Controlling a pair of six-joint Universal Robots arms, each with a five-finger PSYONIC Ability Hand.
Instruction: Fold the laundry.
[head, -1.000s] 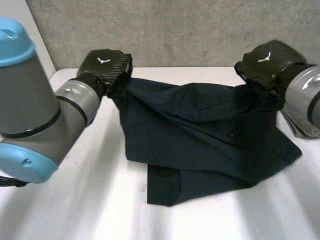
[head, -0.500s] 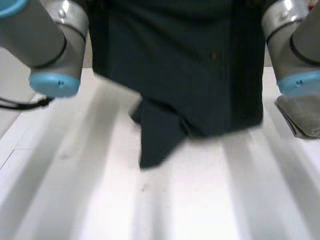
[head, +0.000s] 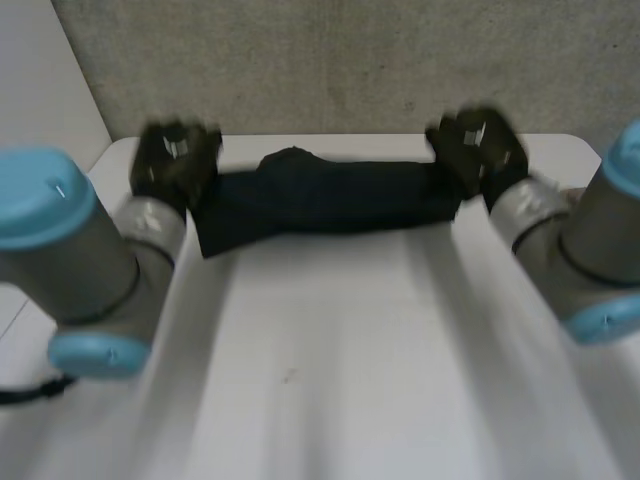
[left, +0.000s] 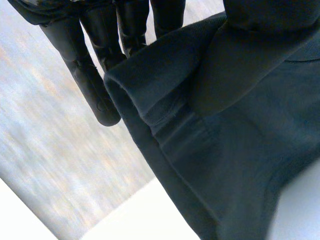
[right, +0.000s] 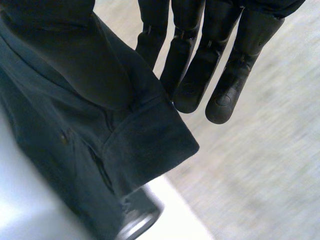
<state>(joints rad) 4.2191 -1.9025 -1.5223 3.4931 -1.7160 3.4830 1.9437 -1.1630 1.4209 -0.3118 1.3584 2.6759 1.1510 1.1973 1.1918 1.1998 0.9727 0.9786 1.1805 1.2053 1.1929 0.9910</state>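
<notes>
Stretching a dark navy garment (head: 320, 198) over the far end of the white table (head: 330, 380), the left hand (head: 175, 160) and right hand (head: 478, 148) each pinch one end between thumb and straight fingers (probably to spread it flat for folding).

Grey tubes capped in light blue, tipped in black.
The left arm (head: 95, 262) and right arm (head: 590, 255) are thick grey cylinders with dark rings at the joints and rounded light-blue caps. The left hand (head: 175, 160) and right hand (head: 478, 148) have dark backs, each with a small pale mark. Their fingers (left: 95, 75) (right: 235, 65) are glossy black, segmented and round-tipped.
</notes>
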